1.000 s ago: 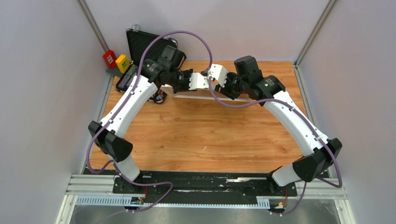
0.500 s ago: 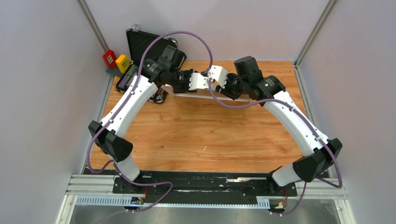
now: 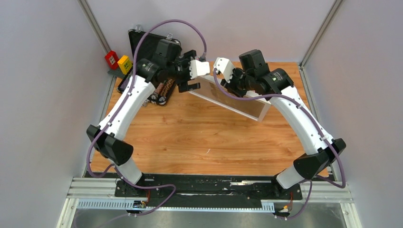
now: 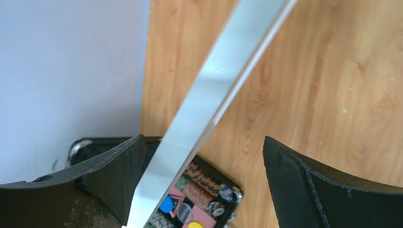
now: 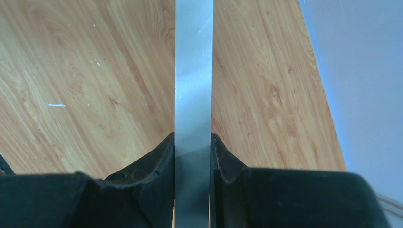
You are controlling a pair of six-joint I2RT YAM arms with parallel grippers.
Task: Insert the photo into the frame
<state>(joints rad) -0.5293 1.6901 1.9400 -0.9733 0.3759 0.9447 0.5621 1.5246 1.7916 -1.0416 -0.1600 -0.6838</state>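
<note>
The right gripper (image 5: 192, 142) is pinching a thin clear rectangular frame (image 3: 233, 102) at 12 o'clock. The left gripper (image 4: 204, 147) is gaping wide around it.

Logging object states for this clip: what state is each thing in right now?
frame: held up at a slant, gripped on one edge.
right gripper: shut on the frame.
left gripper: open, with the frame edge passing between its fingers, not clamped.
black case: open, lid raised.
photo: not in view.
</note>
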